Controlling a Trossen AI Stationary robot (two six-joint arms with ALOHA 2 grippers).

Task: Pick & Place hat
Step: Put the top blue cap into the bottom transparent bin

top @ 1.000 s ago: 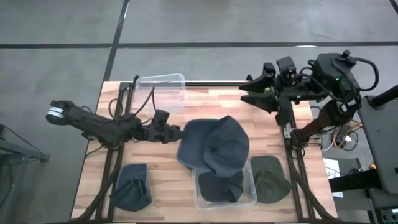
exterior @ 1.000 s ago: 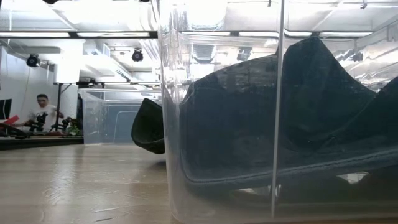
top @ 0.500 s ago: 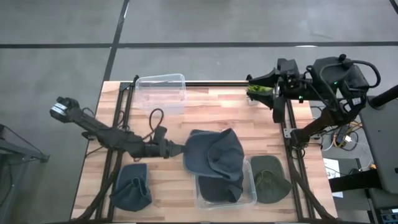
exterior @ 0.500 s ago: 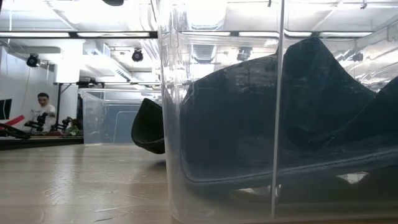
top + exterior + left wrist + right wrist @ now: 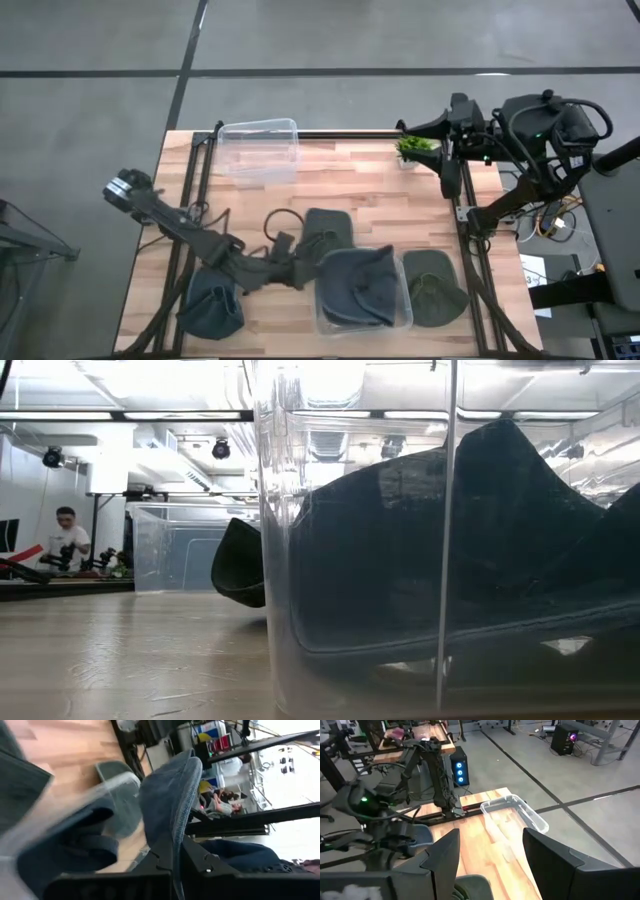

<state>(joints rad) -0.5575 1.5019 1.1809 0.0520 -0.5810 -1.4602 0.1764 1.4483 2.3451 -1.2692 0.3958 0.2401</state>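
While the left gripper [image 5: 303, 270] pinches the brim of the floppy dark blue fabric hat [image 5: 360, 285], its crown already sags above the clear plastic bin [image 5: 322, 318]; release remains. Far beyond that bin, the right gripper [image 5: 405, 128] waits with fingers spread.

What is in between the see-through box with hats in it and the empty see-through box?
In the high view, between the clear plastic bin of hats and the empty clear plastic bin lies one dark blue-grey hat on bare wood.

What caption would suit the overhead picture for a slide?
Left gripper lowers a dark blue hat into the clear bin; right gripper waits at the table's far edge.
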